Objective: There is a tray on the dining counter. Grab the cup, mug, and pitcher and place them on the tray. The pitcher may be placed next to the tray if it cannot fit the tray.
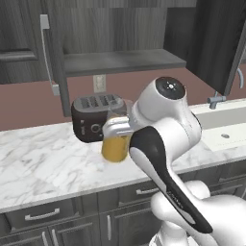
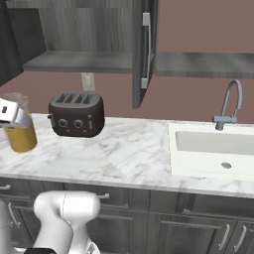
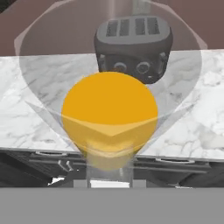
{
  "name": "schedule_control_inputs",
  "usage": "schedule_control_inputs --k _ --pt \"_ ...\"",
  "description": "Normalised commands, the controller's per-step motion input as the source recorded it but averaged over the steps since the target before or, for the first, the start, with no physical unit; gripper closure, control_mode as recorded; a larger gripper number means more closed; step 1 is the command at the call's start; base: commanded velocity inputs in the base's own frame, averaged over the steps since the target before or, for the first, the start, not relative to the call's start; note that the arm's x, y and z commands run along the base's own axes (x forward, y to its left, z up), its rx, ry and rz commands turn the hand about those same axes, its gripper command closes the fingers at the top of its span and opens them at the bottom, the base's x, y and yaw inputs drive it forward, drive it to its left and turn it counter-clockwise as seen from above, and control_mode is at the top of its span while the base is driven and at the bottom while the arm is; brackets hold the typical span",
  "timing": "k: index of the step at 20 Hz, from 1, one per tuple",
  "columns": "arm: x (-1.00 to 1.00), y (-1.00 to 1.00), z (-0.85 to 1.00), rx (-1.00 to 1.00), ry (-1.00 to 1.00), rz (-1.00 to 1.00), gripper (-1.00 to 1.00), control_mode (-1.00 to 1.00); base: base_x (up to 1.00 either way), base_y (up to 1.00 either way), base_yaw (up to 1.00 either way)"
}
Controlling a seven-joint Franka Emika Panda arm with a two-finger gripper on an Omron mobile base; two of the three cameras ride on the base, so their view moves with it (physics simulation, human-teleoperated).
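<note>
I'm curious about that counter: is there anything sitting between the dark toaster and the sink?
No. In the right base view, the marble worktop between the toaster and the sink is bare; an open cabinet door hangs above that stretch.

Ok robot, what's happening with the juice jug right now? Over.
Gripper shut on pitcher, lifted above the marble worktop. Toaster close behind it. Path clear otherwise.

- No text, label, brand, number or sign can be read on anything here.
- The toaster (image 2: 77, 115) front carries two round knobs, with no legible marking on or around them.
</note>
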Motion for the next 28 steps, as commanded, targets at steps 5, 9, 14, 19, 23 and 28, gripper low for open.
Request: schedule_control_inputs --k 5,9,14,19,23,28 --pt "-0.55 -0.10 0.45 0.00 0.17 0.00 1.00 -1.00 0.00 0.00 0.00" --pt "-0.38 -0.10 0.13 0.00 0.17 0.00 1.00 -1.00 0.00 0.00 0.00" --pt "-0.27 -0.05 0.00 0.00 0.12 0.00 1.00 -1.00 0.00 0.00 0.00" --pt "-0.15 0.00 0.00 0.00 0.07 0.00 1.00 1.00 -0.21 0.00 0.00" --pt "0.00 0.00 0.00 0.00 0.00 0.00 1.00 1.00 -0.86 0.00 0.00" --pt "0.00 0.00 0.00 0.00 0.00 0.00 1.00 1.00 -1.00 0.00 0.00"
